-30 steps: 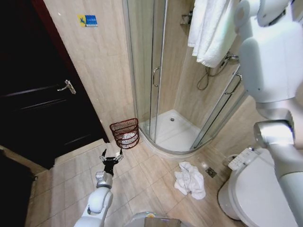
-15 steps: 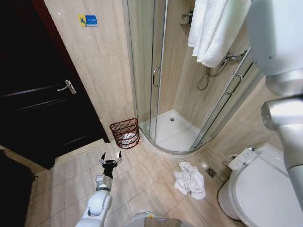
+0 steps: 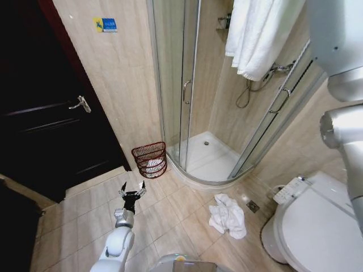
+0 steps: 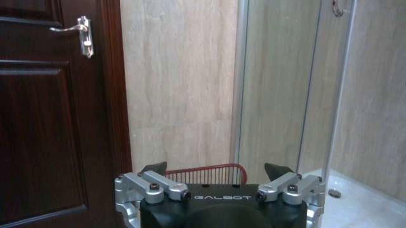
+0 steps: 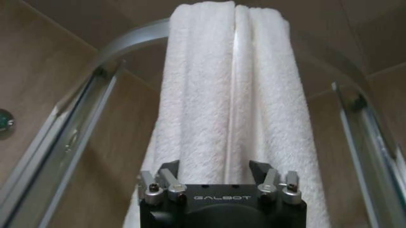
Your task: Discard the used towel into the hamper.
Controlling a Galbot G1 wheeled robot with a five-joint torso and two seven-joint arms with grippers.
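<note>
1. While the right arm has kept rising over the last second, the right hand (image 5: 218, 173) now points straight at the hanging white towel (image 5: 228, 95) draped over the shower enclosure rail (image 5: 95, 61); its fingers are spread and hold nothing.
2. You'll see the left hand (image 3: 133, 190) low over the floor tiles (image 3: 170, 215), just short of the hamper (image 3: 150, 159), fingers wide apart and empty. It has barely moved.
3. Hamper stands against the wall by the shower door (image 3: 176, 85), something pale already inside it.
4. A crumpled white towel (image 3: 228, 215) lies on the floor near the toilet (image 3: 309, 226), well apart from the hamper.
5. My read: the hanging towel is the target, grasp not yet made. Nothing discarded by either hand so far.
</note>
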